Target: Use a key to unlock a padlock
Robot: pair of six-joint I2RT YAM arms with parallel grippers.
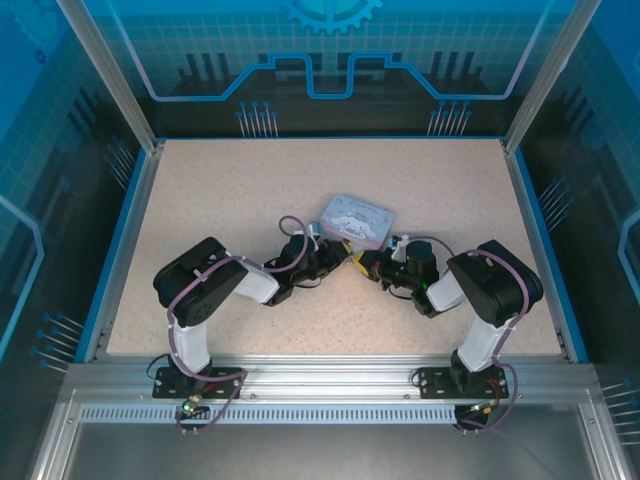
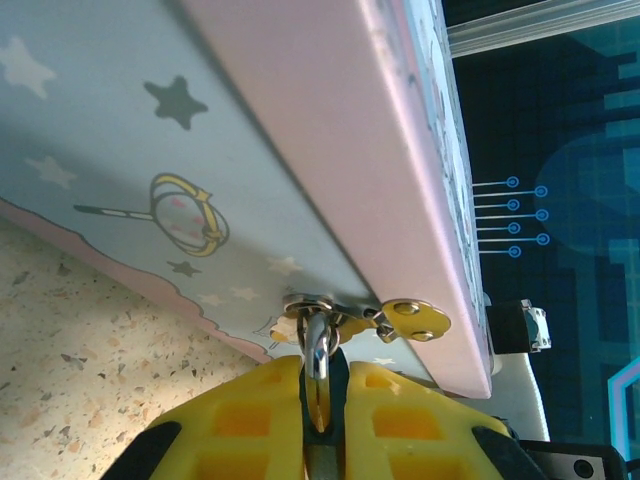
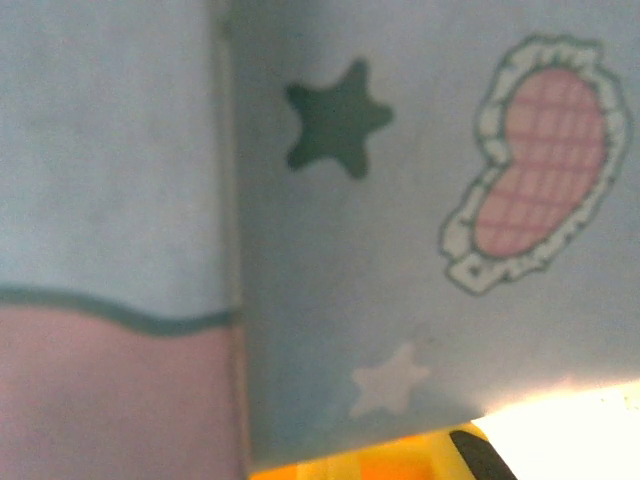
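Spotter: Trouble starts on your left. Your left end effector (image 2: 318, 405) is pinched narrow on the padlock (image 2: 317, 350). The lock's shackle runs through the hasp (image 2: 410, 318) of the tin (image 2: 300, 150), just ahead of the fingertips. If you pull back or twist, you'll likely drag the whole tin across the tabletop (image 2: 70, 350), because the lock is tied to it.

Checker: The lock body is buried between your yellow fingers (image 2: 240, 420), so I judge the keyhole may be covered. A key coming in could jam against the pads.

Spotter: On your right, the right end effector (image 1: 366, 266) is closed tight, with the tin's wall close in front of it. Whether it holds the key, I cannot tell.

Checker: Room is scarce between your two tips, which nearly meet at the tin's near side. Open tabletop lies behind and outboard of each end effector, so back off that way if you must re-aim.
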